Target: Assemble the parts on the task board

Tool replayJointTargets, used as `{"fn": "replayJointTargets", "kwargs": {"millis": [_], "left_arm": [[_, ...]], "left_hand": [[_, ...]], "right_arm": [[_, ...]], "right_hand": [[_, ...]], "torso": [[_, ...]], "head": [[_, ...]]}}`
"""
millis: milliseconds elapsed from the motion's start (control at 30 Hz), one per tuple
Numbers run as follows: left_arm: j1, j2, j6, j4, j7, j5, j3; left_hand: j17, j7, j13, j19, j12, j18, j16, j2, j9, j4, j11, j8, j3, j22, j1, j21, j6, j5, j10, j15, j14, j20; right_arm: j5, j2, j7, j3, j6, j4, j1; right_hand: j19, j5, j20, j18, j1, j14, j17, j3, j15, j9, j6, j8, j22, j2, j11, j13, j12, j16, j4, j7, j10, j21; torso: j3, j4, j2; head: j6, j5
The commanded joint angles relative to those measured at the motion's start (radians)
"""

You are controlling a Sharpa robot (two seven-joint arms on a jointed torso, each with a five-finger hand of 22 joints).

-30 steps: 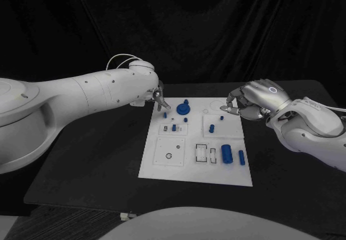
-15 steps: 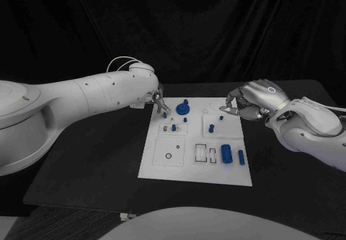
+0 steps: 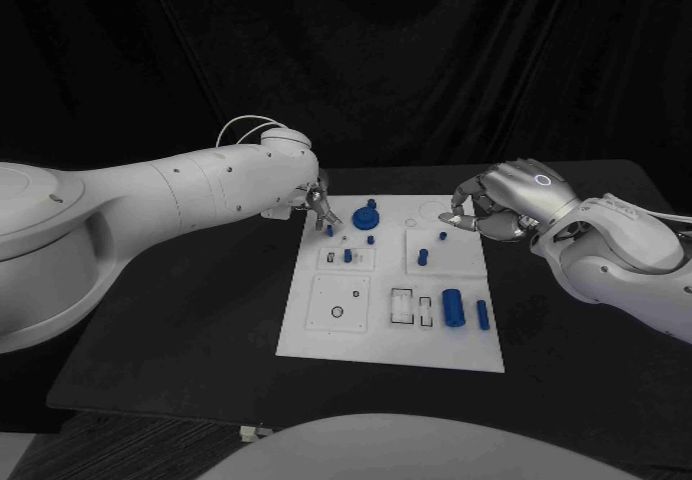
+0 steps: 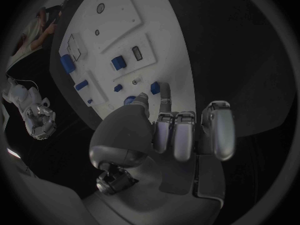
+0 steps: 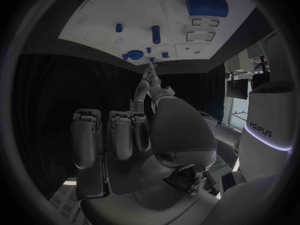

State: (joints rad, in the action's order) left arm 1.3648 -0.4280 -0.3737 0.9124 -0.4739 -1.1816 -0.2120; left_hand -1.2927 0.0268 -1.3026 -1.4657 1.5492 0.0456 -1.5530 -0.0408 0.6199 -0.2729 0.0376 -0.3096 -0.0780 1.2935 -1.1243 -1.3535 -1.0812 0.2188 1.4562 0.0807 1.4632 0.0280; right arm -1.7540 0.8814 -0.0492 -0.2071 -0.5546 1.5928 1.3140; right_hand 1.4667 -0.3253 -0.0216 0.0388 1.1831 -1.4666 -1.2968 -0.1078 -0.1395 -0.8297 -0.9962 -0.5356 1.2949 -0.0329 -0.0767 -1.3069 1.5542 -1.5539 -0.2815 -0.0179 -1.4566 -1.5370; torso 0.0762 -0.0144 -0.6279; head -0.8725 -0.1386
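The white task board [image 3: 346, 340] lies in the middle of the black table. A small blue peg [image 3: 330, 230] stands near its far left corner. My left hand [image 3: 313, 203] reaches down to it, and in the left wrist view the peg [image 4: 155, 88] stands just beyond the tips of thumb and a finger of that hand [image 4: 169, 130]. My right hand [image 3: 499, 204] hovers at the board's far right edge with its fingers curled in and nothing visible in them. The right wrist view looks over this hand [image 5: 134, 135] at the board [image 5: 125, 10].
A blue round knob [image 3: 366, 214] stands beside the small peg. More short blue pegs [image 3: 423, 257] stand mid-board. A thick blue cylinder [image 3: 454, 307] and a slimmer one [image 3: 483, 316] lie at the near right. Bare table surrounds the board.
My left arm has shifted very slightly, its fingers staying at the small peg. The right hand and the parts have not moved.
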Motion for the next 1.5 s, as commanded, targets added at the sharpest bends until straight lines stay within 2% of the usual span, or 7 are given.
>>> {"fn": "replayJointTargets", "kwargs": {"millis": [33, 133, 633, 1233, 1467, 1500], "left_arm": [[-0.003, 0.003, -0.015, -0.003, 0.017, -0.003, 0.001], [-0.004, 0.005, -0.015, -0.006, 0.019, -0.003, 0.001], [-0.011, 0.019, -0.018, -0.021, 0.028, -0.003, 0.001], [-0.017, 0.028, -0.014, -0.036, 0.034, -0.003, 0.001], [-0.018, 0.030, -0.010, -0.040, 0.039, -0.003, 0.001], [-0.018, 0.030, -0.010, -0.040, 0.039, -0.003, 0.001]], "left_hand": [[-0.278, 0.000, -0.268, -0.024, 0.022, 0.001, -0.018, 0.002, -0.013, 0.008, 0.009, 0.021, 0.053, 0.215, -0.005, 0.001, -0.016, 0.022, 0.115, 0.017, 0.108, -0.013], [-0.278, 0.000, -0.268, -0.024, 0.022, 0.001, -0.018, 0.005, -0.017, 0.012, 0.009, 0.032, 0.060, 0.215, -0.009, 0.002, -0.022, 0.041, 0.115, 0.017, 0.108, -0.013], [-0.278, 0.000, -0.268, -0.024, 0.022, 0.001, -0.018, 0.007, -0.024, 0.022, 0.009, 0.052, 0.075, 0.215, -0.019, 0.003, -0.028, 0.068, 0.115, 0.017, 0.108, -0.013], [-0.278, 0.000, -0.268, -0.023, 0.022, 0.002, -0.018, 0.014, -0.034, 0.043, 0.009, 0.084, 0.108, 0.214, -0.038, 0.007, -0.036, 0.115, 0.115, 0.017, 0.108, -0.013], [-0.278, -0.002, -0.268, -0.023, 0.022, 0.002, -0.018, 0.021, -0.038, 0.070, 0.011, 0.102, 0.143, 0.214, -0.060, 0.008, -0.043, 0.156, 0.115, 0.018, 0.108, -0.014], [-0.278, -0.002, -0.268, -0.023, 0.022, 0.002, -0.018, 0.022, -0.038, 0.077, 0.011, 0.105, 0.154, 0.214, -0.067, 0.007, -0.044, 0.154, 0.115, 0.019, 0.108, -0.014]], "right_arm": [[-0.001, 0.000, -0.015, 0.001, 0.004, 0.000, -0.003], [-0.001, -0.001, -0.016, 0.001, 0.005, -0.001, -0.003], [-0.001, -0.002, -0.017, 0.001, 0.009, -0.003, -0.003], [-0.001, -0.002, -0.021, 0.001, 0.017, -0.003, -0.004], [-0.001, -0.002, -0.022, 0.001, 0.020, -0.004, -0.004], [-0.001, -0.002, -0.022, 0.001, 0.021, -0.004, -0.004]], "right_hand": [[0.074, -0.023, -0.005, -0.024, 0.022, -0.102, -0.265, -0.031, -0.003, -0.016, 0.010, -0.008, 0.256, -0.004, -0.002, -0.264, 0.017, -0.014, -0.007, 0.000, -0.114, 0.018], [0.074, -0.023, -0.005, -0.024, 0.022, -0.102, -0.265, -0.031, -0.003, -0.016, 0.010, -0.008, 0.256, -0.004, -0.002, -0.264, 0.017, -0.014, -0.007, 0.000, -0.114, 0.018], [0.072, -0.024, -0.005, -0.023, 0.024, -0.102, -0.261, -0.033, -0.003, -0.017, 0.009, -0.006, 0.255, -0.003, -0.002, -0.264, 0.017, -0.012, -0.007, 0.000, -0.114, 0.021], [0.071, -0.024, -0.005, -0.023, 0.025, -0.102, -0.261, -0.034, -0.003, -0.017, 0.009, -0.006, 0.255, -0.003, -0.002, -0.264, 0.017, -0.012, -0.007, 0.000, -0.114, 0.023], [0.071, -0.024, -0.005, -0.023, 0.025, -0.102, -0.261, -0.034, -0.003, -0.017, 0.008, -0.006, 0.255, -0.003, -0.002, -0.264, 0.017, -0.012, -0.007, 0.000, -0.114, 0.023], [0.070, -0.024, -0.005, -0.022, 0.026, -0.101, -0.260, -0.035, -0.003, -0.017, 0.008, -0.005, 0.254, -0.002, -0.001, -0.264, 0.017, -0.011, -0.007, 0.000, -0.114, 0.025]], "torso": [[0.0002, 0.0003, 0.000], [-0.0001, -0.0001, 0.000], [0.0000, 0.0003, 0.000], [0.0000, -0.0002, 0.001], [0.0001, -0.0001, 0.001], [0.0001, -0.0001, 0.001]], "head": [[0.000, 0.000], [0.000, 0.001], [0.000, 0.001], [0.000, 0.001], [0.000, 0.002], [0.000, 0.002]]}}
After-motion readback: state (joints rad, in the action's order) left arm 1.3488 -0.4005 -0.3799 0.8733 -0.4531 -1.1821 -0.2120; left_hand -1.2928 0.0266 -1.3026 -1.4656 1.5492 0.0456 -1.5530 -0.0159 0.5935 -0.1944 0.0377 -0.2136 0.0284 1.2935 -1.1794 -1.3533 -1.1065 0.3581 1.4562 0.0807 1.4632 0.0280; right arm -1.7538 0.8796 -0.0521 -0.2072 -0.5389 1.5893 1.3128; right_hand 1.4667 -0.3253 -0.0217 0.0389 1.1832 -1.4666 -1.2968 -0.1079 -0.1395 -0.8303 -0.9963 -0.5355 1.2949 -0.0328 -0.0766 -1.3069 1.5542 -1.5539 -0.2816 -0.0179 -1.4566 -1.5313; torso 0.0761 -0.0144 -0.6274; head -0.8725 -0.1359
